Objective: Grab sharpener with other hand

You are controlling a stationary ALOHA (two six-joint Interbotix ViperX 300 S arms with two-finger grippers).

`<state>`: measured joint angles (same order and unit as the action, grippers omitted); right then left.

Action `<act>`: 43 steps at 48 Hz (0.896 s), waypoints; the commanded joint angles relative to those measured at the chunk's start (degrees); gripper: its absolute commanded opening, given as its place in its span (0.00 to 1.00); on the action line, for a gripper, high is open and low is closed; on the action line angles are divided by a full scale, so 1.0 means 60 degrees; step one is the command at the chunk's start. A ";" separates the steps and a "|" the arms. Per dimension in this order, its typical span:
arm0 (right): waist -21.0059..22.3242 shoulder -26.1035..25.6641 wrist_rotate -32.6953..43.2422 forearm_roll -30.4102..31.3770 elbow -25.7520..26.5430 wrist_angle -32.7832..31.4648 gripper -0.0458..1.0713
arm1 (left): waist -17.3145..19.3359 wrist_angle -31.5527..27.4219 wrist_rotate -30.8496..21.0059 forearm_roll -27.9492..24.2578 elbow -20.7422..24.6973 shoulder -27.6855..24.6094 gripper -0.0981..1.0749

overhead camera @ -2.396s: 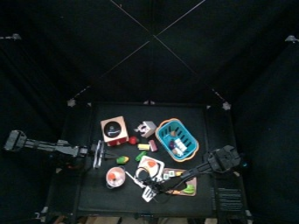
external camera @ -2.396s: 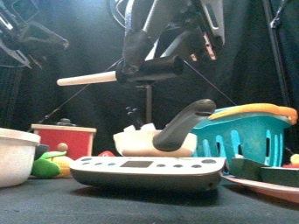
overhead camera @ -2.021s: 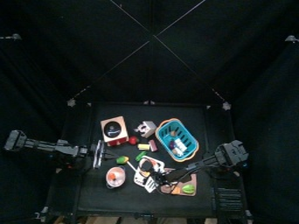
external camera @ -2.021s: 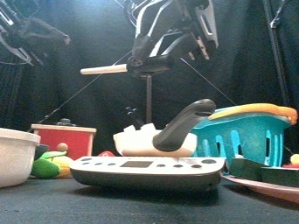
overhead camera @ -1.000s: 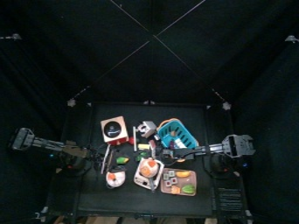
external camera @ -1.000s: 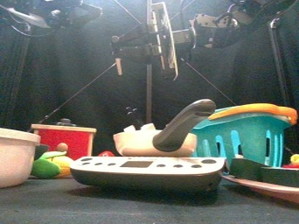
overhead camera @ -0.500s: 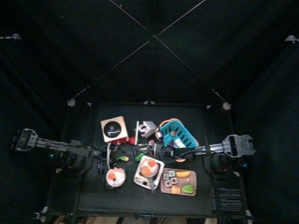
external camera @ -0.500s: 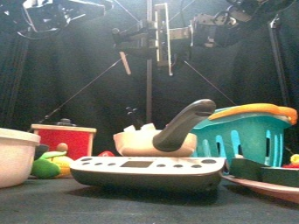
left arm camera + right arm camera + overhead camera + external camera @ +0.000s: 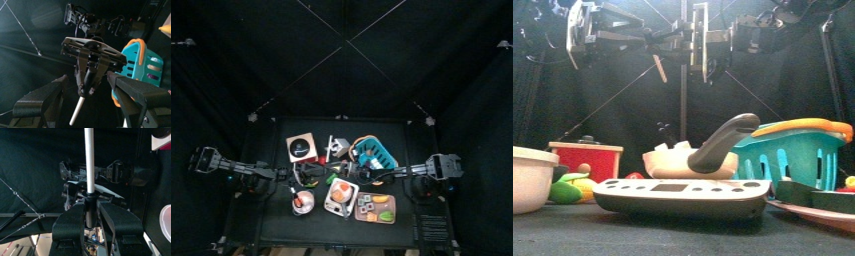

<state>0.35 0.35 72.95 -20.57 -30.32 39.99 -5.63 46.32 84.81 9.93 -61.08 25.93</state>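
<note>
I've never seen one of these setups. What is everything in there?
Sharpener: one, white rod, in the air above the table.
Basket: one, teal with orange rim, right.
Box: one, red, back left.
Bowl: one, white, front left.
Toy stove: one, white and grey, front middle.
Dish: one, white, dark handle sticking out, on top of the toy stove.
Tray: one, brownish, front right, small things on it.
Table: one, black.
Right gripper: black, shut on the sharpener.
Left gripper: black, open, facing the sharpener.
</note>
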 commanded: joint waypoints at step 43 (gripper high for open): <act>-0.0015 -0.0396 -0.0029 0.0059 0.0044 0.0234 0.53 | -0.0117 0.1172 0.1128 -0.0103 0.0278 -0.0967 0.88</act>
<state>0.35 0.35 72.86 -20.48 -30.85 40.87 -6.68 52.73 91.41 9.40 -60.73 20.21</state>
